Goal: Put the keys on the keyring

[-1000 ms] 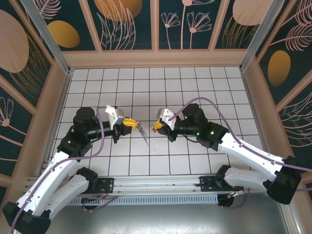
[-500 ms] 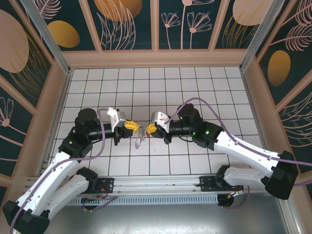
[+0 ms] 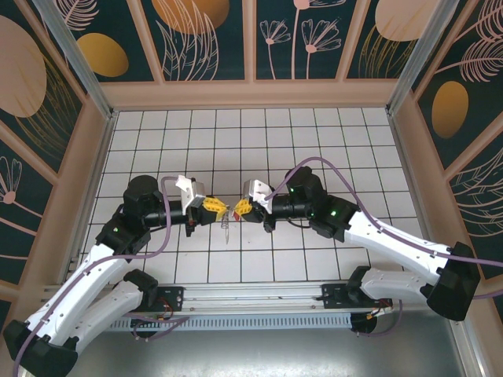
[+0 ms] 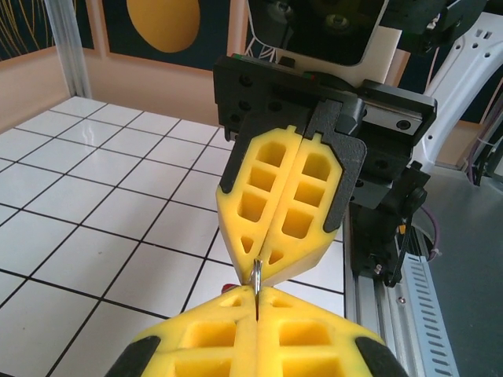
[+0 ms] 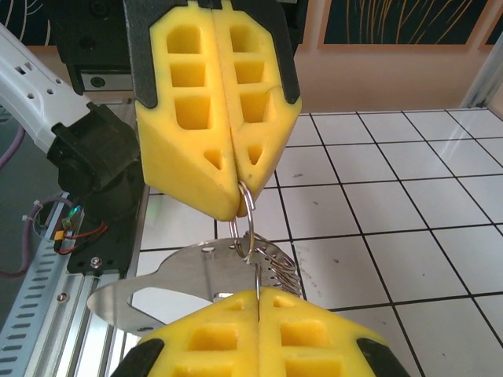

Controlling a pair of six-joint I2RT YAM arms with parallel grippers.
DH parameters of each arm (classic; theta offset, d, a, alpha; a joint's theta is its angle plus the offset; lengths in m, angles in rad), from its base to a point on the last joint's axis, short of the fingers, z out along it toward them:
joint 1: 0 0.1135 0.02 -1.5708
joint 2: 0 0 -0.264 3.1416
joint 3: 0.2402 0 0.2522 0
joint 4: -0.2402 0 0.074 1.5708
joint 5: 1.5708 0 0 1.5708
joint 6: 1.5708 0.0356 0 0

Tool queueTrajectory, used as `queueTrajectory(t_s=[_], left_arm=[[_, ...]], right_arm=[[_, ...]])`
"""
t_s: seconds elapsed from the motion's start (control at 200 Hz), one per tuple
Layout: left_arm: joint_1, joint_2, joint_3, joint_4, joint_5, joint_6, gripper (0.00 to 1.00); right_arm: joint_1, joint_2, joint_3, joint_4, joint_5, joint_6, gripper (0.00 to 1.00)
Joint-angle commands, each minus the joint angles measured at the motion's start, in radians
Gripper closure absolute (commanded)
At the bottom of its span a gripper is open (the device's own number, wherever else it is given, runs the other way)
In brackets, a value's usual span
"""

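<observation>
Left arm and right arm are rocking white shells, black joints, purple cables. Left gripper and right gripper are wearing yellow fingers.

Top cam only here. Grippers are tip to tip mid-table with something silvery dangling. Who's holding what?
Observer: In the right wrist view, the left gripper is shut on a thin wire ring.
Operator: And the right one?
Observer: In the left wrist view, the right gripper is shut too, with a thin metal edge pinched at its tips. I can't tell which piece it belongs to.
Operator: Keys?
Observer: Stacked metal loops hang just below the ring, next to a flat silvery plate with a cutout.
</observation>
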Motion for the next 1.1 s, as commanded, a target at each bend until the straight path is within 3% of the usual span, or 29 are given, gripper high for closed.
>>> queueTrajectory(t_s=[0.0,1.096], left_arm=[[-0.009,-0.020,-0.012,0.050,0.031,0.009,1.00],[-0.014,-0.026,-0.015,0.043,0.019,0.017,1.00]], right_arm=[[0.004,-0.005,0.042,0.038,-0.027,0.009,1.00],[0.006,-0.054,0.041,-0.043,-0.058,0.009,1.00]])
